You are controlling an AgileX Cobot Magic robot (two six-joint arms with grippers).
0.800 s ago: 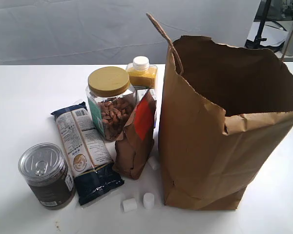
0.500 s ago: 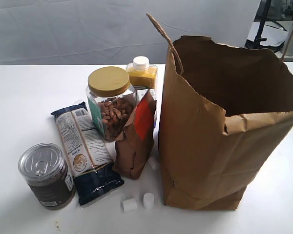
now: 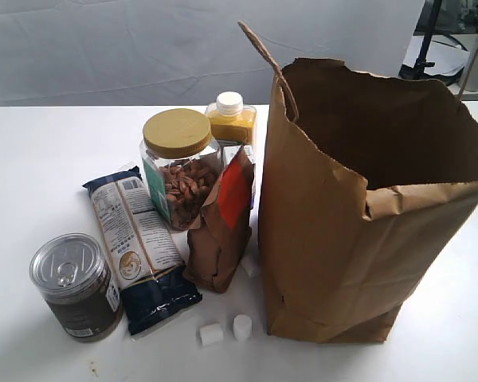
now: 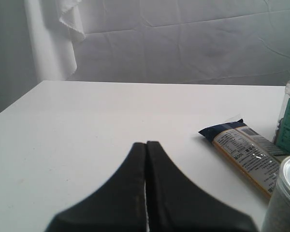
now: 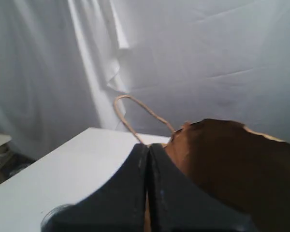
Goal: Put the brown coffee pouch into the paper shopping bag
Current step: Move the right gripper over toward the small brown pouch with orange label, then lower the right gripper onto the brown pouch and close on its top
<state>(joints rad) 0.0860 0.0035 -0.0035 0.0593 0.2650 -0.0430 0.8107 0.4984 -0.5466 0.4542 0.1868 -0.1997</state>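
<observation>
A white table [image 3: 48,143] stands before a creased white backdrop. The left gripper [image 4: 146,145] hangs low over it with its two black fingers pressed together on nothing, and the right gripper [image 5: 148,146], likewise pressed together and empty, points toward the rim and cord handle of the paper shopping bag [image 3: 334,239]. The brown coffee pouch [image 3: 219,231] stands upright just beside the bag's left wall in the exterior view, crinkled, with a red label patch near its folded top.

The bag [image 3: 342,239] is creased matt brown paper, the pouch [image 3: 213,248] crinkled paper too. The tin lid [image 3: 64,267] is shiny metal, the long packet [image 3: 139,243] glossy plastic film.
</observation>
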